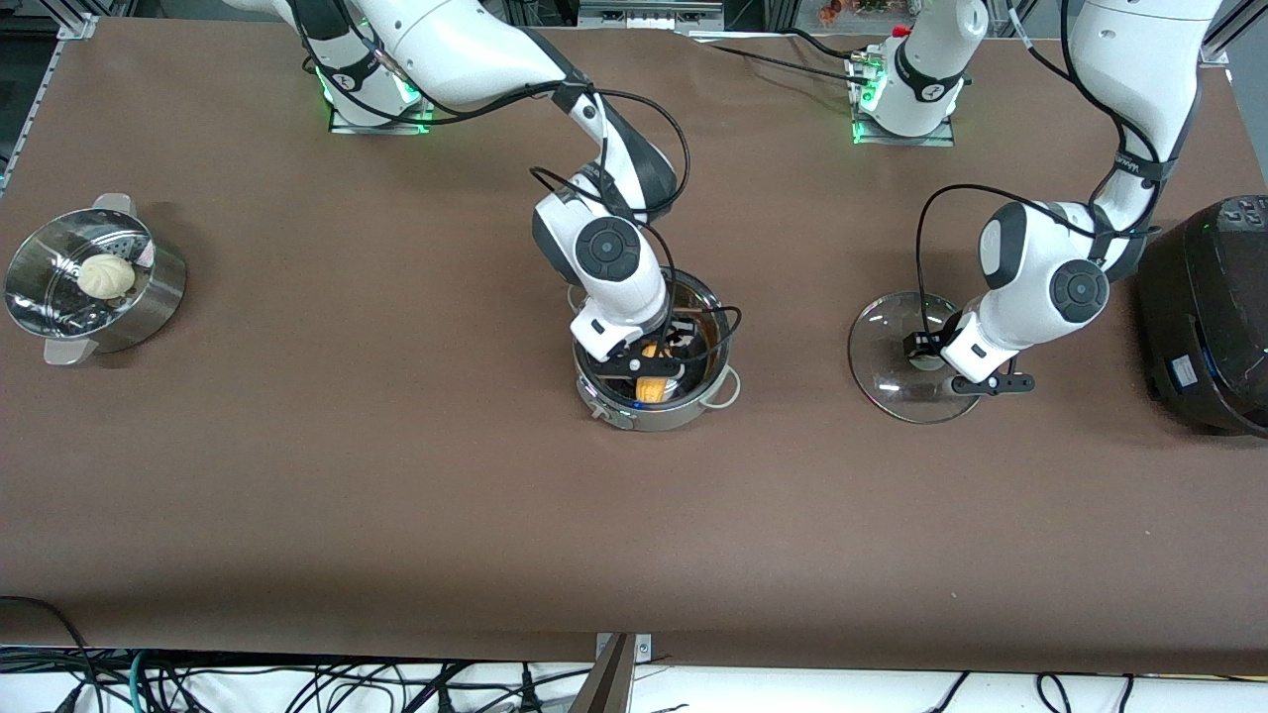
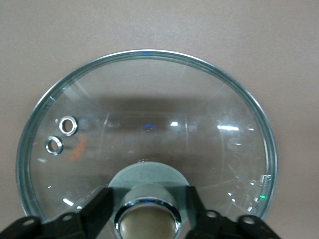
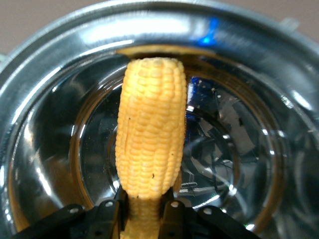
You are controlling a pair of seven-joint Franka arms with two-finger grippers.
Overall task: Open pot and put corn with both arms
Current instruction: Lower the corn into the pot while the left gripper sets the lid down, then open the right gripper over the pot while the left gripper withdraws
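White arms (image 1: 614,267), black joint bands, grey round caps, looping black cables

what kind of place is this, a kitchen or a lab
Most likely a robotics lab staged as a kitchen. Two arms are bolted to a brown-covered table with loose cables along its edge. The right gripper holds the corn inside the pot; the left gripper is at the glass lid, near a black rice cooker.
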